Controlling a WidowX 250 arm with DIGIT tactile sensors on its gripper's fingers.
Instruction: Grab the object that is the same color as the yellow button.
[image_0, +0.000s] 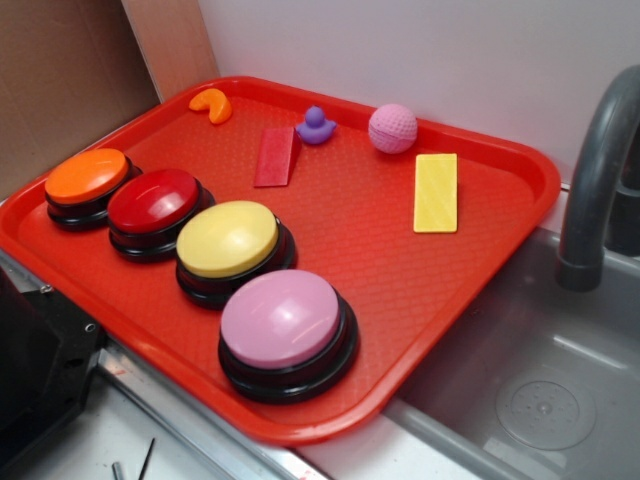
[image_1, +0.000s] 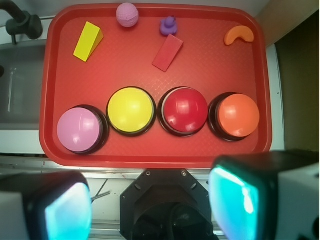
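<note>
The yellow flat block (image_0: 436, 192) lies on the red tray (image_0: 470, 290) at its far right; from the wrist camera the same block (image_1: 88, 41) shows at the tray's top left. The yellow button (image_0: 228, 240) is third in a row of four buttons, also seen from above (image_1: 130, 110). My gripper (image_1: 150, 207) is open, its teal-padded fingers (image_1: 235, 200) wide apart with nothing between them. It hovers high above the robot base, short of the tray's near edge and far from the yellow block. The exterior view does not show the gripper.
An orange button (image_0: 87, 178), a red button (image_0: 153, 203) and a pink button (image_0: 282, 320) share the row. A flat red block (image_0: 275, 156), a purple duck (image_0: 316, 125), a pink ball (image_0: 392, 128) and an orange crescent (image_0: 212, 104) lie along the tray's far side. A grey faucet (image_0: 600, 170) and sink (image_0: 540, 400) are at the right.
</note>
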